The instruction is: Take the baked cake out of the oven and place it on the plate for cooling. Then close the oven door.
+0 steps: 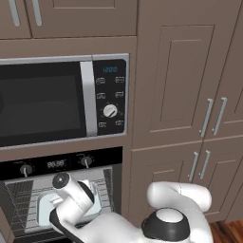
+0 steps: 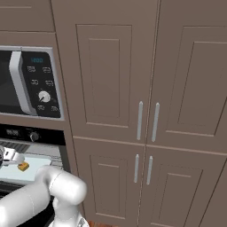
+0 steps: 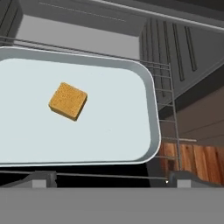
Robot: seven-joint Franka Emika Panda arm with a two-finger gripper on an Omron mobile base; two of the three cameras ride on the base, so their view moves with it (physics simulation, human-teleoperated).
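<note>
The oven (image 1: pixel 57 163) stands open under the microwave, and its grey interior and wire rack (image 3: pixel 168 118) are exposed. A pale metal tray (image 3: pixel 109 131) rests on the rack, also seen as the tray (image 1: pixel 42 209) behind my arm. On it lies the cake (image 3: pixel 68 101), a small golden-brown cube, visible as the cake (image 2: pixel 23 166) from the right side. My gripper (image 3: pixel 113 179) is open and hovers over the tray's near edge. The cake lies ahead and to the left of the gap between the fingers, untouched. The plate is out of view, and the oven door is partly in view.
A silver-trimmed microwave (image 1: pixel 47 99) sits directly above the oven. Tall brown cabinets (image 1: pixel 190 95) with silver handles fill the wall to the right. Wooden floor (image 3: pixel 192 157) shows past the rack's right side.
</note>
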